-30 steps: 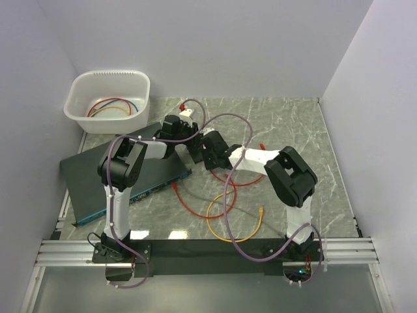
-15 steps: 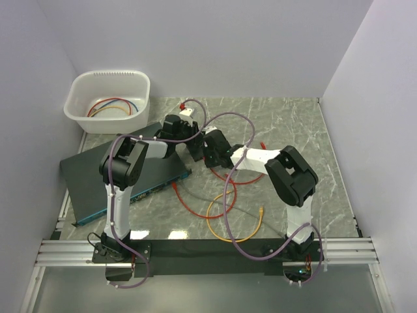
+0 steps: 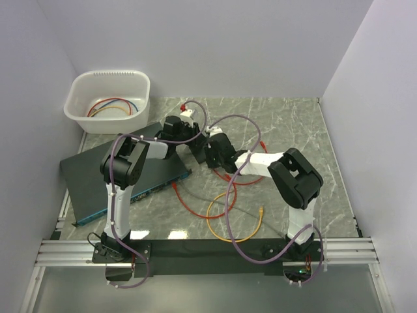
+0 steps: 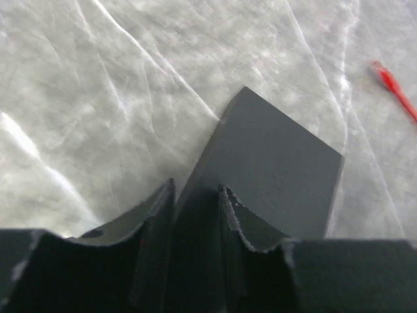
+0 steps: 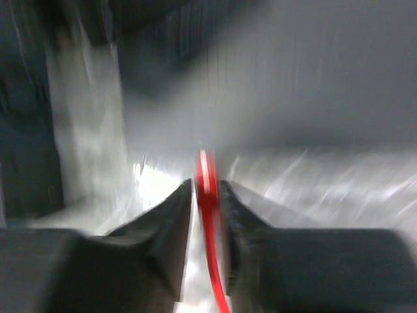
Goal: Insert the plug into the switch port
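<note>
Left claw point(image 4: 195, 192): clamped on the near edge of a flat black box point(image 4: 273, 163); the box's far corners stuck out past the fingers over bare desk point(image 3: 293, 124).
Right claw point(image 5: 207, 186): opening around the plug point(image 5: 205, 166); its red cable point(image 5: 215, 261) ran back between the fingers; the view was blurred, so the clear tip could not be made out.
Plug's place: between the parted fingers, its end just past the fingertips, facing a dark blurred mass; in the top view it was hidden where the two claws met, just right of the switch point(image 3: 98, 173).
Ports point(image 3: 144, 191): a row on the switch's teal front face; too small to tell apart; the face's right end lay near the right claw.
Switch edges: the slab sat skewed to the desk's sides; left corner close to the left wall; near corner by the front rail point(image 3: 208, 248).
Red end point(image 3: 174, 184): loose on the desk, just beside the teal face's right end.
Open room: bare marble right of the claws and behind them, up to the walls; the basin point(image 3: 140, 81) filled the far left corner; the yellow loop point(image 3: 218, 228) lay between the arms, nearer the rail.
</note>
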### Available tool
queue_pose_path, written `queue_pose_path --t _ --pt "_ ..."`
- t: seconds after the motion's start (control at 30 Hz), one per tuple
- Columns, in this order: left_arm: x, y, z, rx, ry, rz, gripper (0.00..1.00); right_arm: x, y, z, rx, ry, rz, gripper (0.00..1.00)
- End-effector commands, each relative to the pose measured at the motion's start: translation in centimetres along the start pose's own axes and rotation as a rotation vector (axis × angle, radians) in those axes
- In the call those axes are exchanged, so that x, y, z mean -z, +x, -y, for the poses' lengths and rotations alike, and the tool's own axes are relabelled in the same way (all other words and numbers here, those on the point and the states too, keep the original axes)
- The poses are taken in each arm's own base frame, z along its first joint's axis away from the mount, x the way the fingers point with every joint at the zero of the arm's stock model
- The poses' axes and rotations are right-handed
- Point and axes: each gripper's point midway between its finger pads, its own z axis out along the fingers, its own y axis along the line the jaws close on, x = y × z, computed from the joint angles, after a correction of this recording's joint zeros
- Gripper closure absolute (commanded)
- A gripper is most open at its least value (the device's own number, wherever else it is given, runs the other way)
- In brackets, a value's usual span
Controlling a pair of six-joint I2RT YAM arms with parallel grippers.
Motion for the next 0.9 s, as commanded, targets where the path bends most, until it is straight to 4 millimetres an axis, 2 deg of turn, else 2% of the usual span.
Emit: queue_pose_path --t 0.0,0.07,0.17,0.33,0.4,0.5,0.53,0.57,0.6,0.7,0.8,0.83,0.87 --pt "3.6 14.3 8.0 0.281 0.217 -0.507 0.73 3.3 -14.7 -1.5 -0.082 -0.023 0.491 0.66" --pt "3.4 13.6 7.7 0.266 0.191 -0.491 0.66 3.7 -13.7 -1.8 -0.065 -0.013 0.478 0.56" --pt "3.4 12.5 6.7 0.27 0.161 -0.465 0.59 4.3 -12.4 -2.2 -0.048 0.003 0.453 0.47" --pt "3.1 9.8 4.5 0.279 0.092 -0.409 0.52 5.8 -10.6 -3.7 -0.022 -0.008 0.403 0.43" --pt "2.9 8.2 3.4 0.283 0.064 -0.378 0.52 7.4 -10.4 -5.0 -0.005 -0.02 0.408 0.39" --pt "2.5 6.4 1.7 0.28 0.013 -0.346 0.5 9.5 -9.9 -5.4 0.005 0.017 0.386 0.38" --pt "2.4 6.0 1.4 0.278 0.001 -0.342 0.5 9.9 -8.9 -5.0 0.004 0.043 0.35 0.39" --pt "2.4 5.3 0.9 0.279 -0.01 -0.328 0.5 11.2 -8.9 -4.7 -0.008 0.048 0.353 0.39" --pt "2.2 4.5 0.6 0.274 -0.023 -0.316 0.5 11.8 -7.5 -4.8 -0.024 0.052 0.315 0.39" --pt "2.2 2.4 0.1 0.267 -0.047 -0.275 0.48 14.0 -5.3 -4.8 -0.051 0.034 0.275 0.41" --pt "2.3 0.1 -0.3 0.267 -0.073 -0.226 0.48 16.0 -1.3 -4.8 -0.046 0.036 0.181 0.43" --pt "2.6 -1.1 0.0 0.267 -0.076 -0.204 0.48 16.5 -0.3 -5.2 -0.059 0.022 0.161 0.43" --pt "2.8 -1.8 -0.7 0.268 -0.116 -0.182 0.48 17.1 1.4 -6.0 -0.044 -0.015 0.124 0.43"
